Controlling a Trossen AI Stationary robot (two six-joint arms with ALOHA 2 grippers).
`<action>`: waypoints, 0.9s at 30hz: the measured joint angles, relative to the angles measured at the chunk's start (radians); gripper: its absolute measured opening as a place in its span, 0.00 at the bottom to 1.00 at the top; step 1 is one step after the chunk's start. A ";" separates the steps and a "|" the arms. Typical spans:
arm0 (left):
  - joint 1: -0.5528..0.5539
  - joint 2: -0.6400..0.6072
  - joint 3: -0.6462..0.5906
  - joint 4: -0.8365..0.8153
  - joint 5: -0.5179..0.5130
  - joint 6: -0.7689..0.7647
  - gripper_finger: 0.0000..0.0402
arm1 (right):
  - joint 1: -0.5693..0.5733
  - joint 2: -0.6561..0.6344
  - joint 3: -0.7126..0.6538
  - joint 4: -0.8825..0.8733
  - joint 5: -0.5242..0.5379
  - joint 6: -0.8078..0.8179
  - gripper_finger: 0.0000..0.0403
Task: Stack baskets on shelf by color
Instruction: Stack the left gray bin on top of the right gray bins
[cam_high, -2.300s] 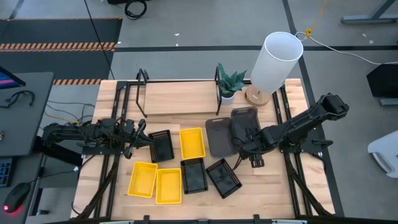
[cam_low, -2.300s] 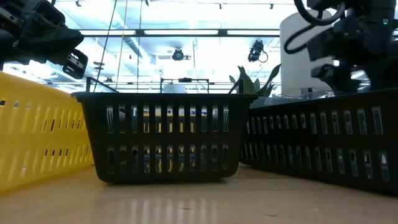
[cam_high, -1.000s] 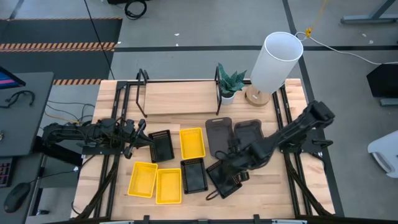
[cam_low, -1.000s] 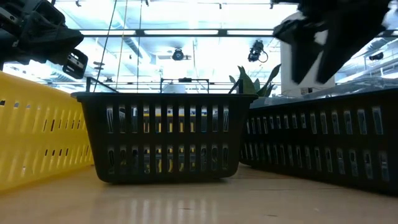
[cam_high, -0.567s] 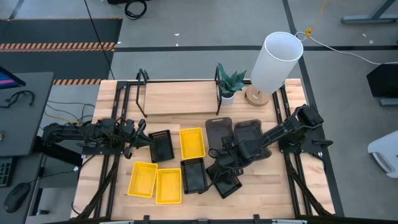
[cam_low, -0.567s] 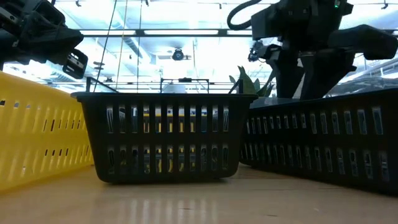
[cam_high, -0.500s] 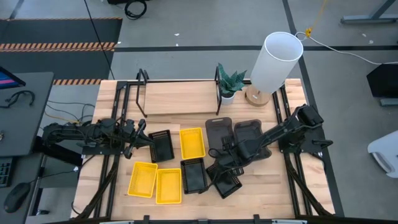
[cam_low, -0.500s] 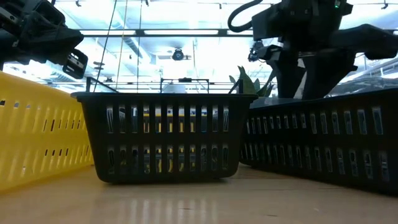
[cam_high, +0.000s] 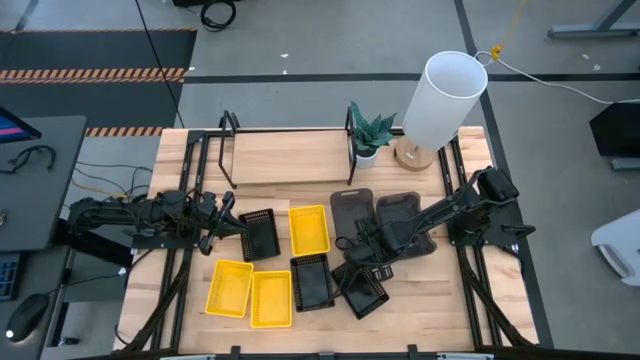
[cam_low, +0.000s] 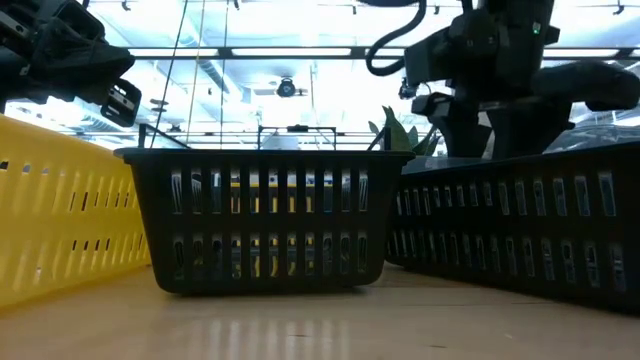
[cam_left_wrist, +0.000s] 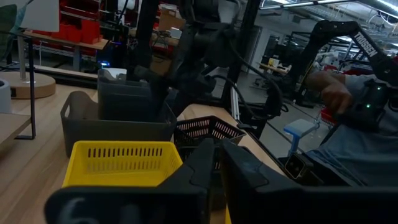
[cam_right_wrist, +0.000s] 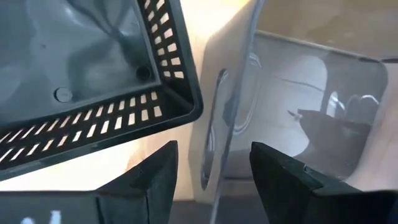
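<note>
Right tool (cam_high: 352, 247) agape over grey basket (cam_high: 352, 218)

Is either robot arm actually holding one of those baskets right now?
No. The right gripper hovers open over a grey basket's rim without gripping it; the left gripper, shut, rests beside a black basket.

Three bright yellow baskets (cam_high: 308, 229), black mesh-walled ones (cam_high: 311, 282), seemingly dark grey trays (cam_high: 351, 218), pale-wood shelf (cam_high: 290, 158).

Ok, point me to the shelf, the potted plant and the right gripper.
shelf (cam_high: 290, 160), high view, bare middle of its wood board.
potted plant (cam_high: 370, 132), high view, its leaves.
right gripper (cam_right_wrist: 213, 163), right wrist view, gap between its open fingertips.
</note>
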 joint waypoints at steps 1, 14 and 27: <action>0.000 0.000 0.000 0.000 0.000 0.000 0.07 | -0.002 0.000 -0.005 0.005 0.000 0.000 0.51; 0.000 0.000 0.000 0.000 0.000 0.000 0.09 | -0.054 0.000 -0.072 0.078 -0.038 0.000 0.48; 0.000 0.000 0.000 0.000 0.000 0.000 0.08 | -0.067 0.000 -0.097 0.092 -0.054 0.000 0.21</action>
